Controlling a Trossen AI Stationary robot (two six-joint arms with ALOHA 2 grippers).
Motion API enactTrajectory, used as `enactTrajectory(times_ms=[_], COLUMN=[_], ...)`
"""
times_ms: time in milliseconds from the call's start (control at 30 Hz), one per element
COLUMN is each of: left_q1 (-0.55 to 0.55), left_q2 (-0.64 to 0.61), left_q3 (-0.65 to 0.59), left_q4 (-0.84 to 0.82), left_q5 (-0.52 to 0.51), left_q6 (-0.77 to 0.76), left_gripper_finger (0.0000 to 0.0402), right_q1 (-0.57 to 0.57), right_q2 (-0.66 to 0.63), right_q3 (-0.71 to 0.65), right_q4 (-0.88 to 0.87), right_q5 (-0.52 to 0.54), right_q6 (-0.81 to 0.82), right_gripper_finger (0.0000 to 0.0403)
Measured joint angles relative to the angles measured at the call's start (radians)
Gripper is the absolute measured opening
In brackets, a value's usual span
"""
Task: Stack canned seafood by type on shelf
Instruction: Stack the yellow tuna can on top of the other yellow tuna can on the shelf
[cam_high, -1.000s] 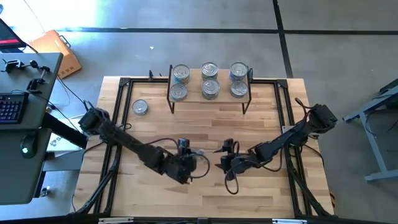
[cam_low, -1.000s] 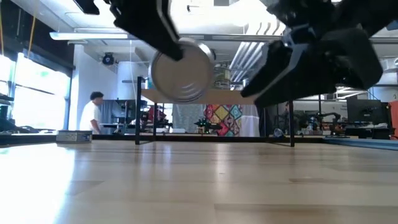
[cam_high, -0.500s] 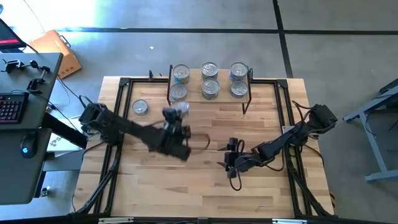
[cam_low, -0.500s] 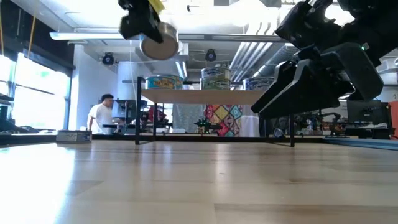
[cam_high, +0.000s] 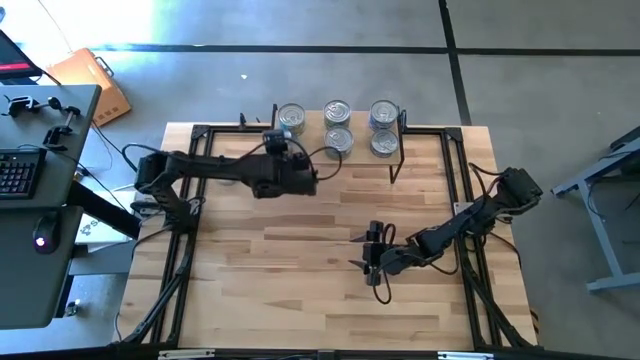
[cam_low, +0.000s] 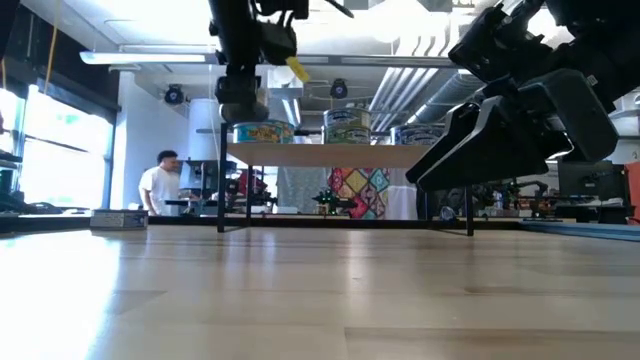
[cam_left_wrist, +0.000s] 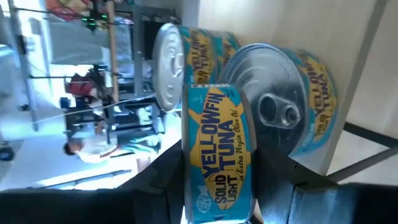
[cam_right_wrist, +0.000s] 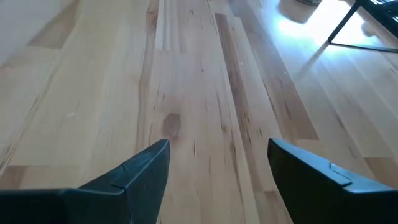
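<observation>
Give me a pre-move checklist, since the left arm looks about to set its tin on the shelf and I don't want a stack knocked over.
1. Grip: left gripper is shut on the yellowfin tuna tin, held level between the fingers. Ok.
2. Position: left gripper is at the shelf's left end. Ok.
3. Matching type: the shelf tins just ahead carry the same blue and yellow label. Ok.
4. Tin orientation: it is level, like the shelf tins. Ok for stacking.
5. Clearance to the nearest shelf tin: cannot tell.
6. Right gripper: open, empty, low over the table, away from the shelf. Ok.
</observation>
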Motion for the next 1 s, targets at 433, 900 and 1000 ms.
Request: enactTrajectory(times_ms=[433, 900, 1000], left_q1=[0.034, 0.054, 0.054], left_q2=[0.001, 0.002, 0.002], left_q3=[0.0, -0.001, -0.001], left_q4=[0.107, 0.143, 0.143], left_q5=[0.055, 0.167, 0.167], left_q6=[0.035, 0.051, 0.068], left_gripper_finger=[0.0153, 0.0253, 0.0253], right_q1=[0.0, 0.0, 0.0], right_q2=[0.0, 0.0, 0.0], right_q3=[0.0, 0.0, 0.0], right_q4=[0.004, 0.003, 0.003], right_q5=[0.0, 0.0, 0.0], right_q6=[0.0, 0.0, -0.001], right_gripper_finger=[0.0261, 0.0261, 0.0261])
